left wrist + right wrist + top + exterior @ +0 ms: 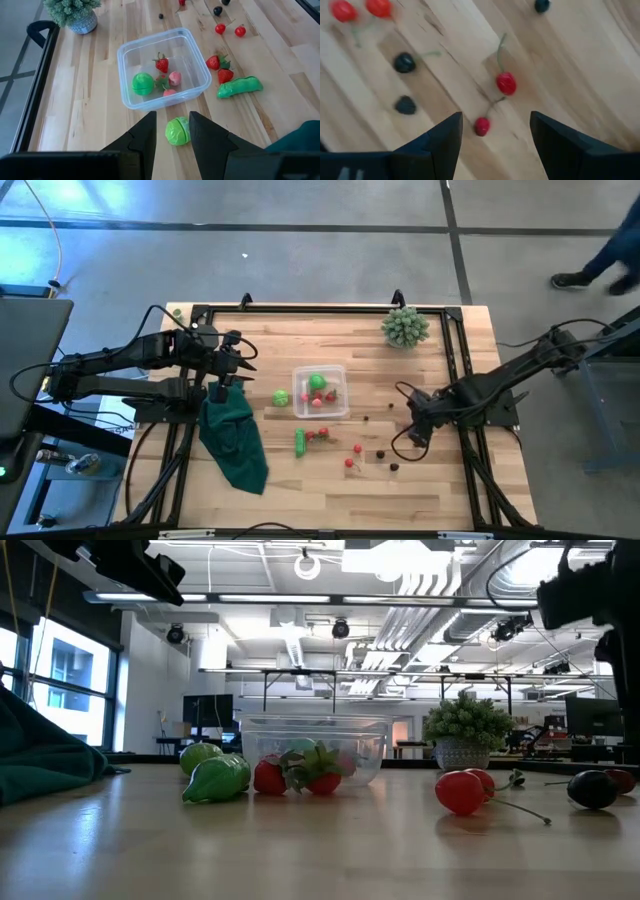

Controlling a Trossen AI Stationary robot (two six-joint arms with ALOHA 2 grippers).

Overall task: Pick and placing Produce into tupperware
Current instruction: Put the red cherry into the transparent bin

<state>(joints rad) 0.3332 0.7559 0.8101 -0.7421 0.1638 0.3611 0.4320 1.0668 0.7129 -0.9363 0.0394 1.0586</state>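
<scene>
The clear tupperware (pixel 321 391) sits mid-table (pixel 300 490) with a green ball, a strawberry and a couple of pink bits inside. The rest of the produce (pixel 352 448) is scattered on the wood just beside it: cherries, dark berries, a green pod. The left claw (pixel 172 131) hangs released over a green ball (pixel 177 131) by the container. The right claw (pixel 495 132) is spread wide above two cherries (pixel 506 83).
</scene>
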